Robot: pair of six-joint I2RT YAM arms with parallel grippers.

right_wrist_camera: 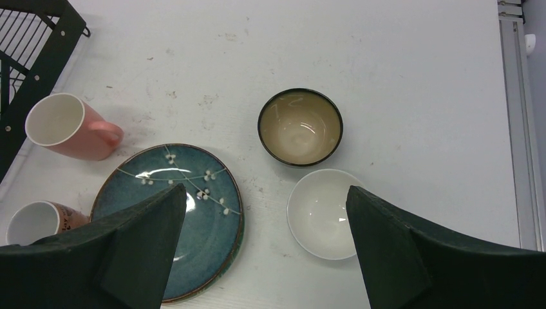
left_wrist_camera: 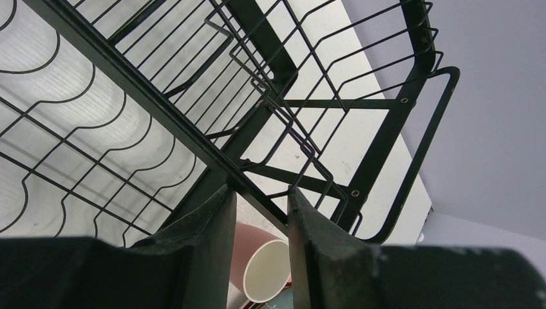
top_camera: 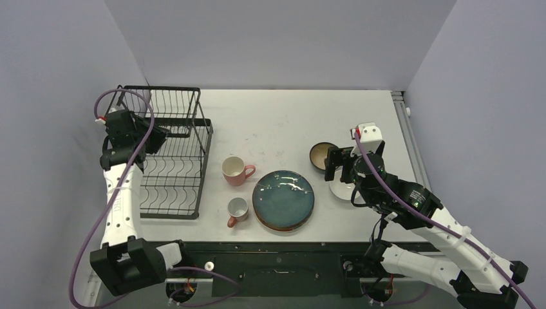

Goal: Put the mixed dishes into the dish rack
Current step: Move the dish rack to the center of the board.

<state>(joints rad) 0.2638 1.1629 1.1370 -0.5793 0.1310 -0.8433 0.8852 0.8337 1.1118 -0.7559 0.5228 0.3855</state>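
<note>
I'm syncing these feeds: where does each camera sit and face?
Top external: above and behind the bases, looking down on the table; both arms show.
Left wrist: looking through the dish rack; left gripper fingers show.
Right wrist: looking down on teal plate; right gripper fingers show.
Shared: top and right wrist both show the pink mug.

Dish rack [top_camera: 174, 168] at left; rightward come far mug [top_camera: 235, 170] and near mug [top_camera: 237, 209], stacked plates [top_camera: 283, 199], then far bowl [right_wrist_camera: 300, 127] and near bowl [right_wrist_camera: 322, 212]
</note>
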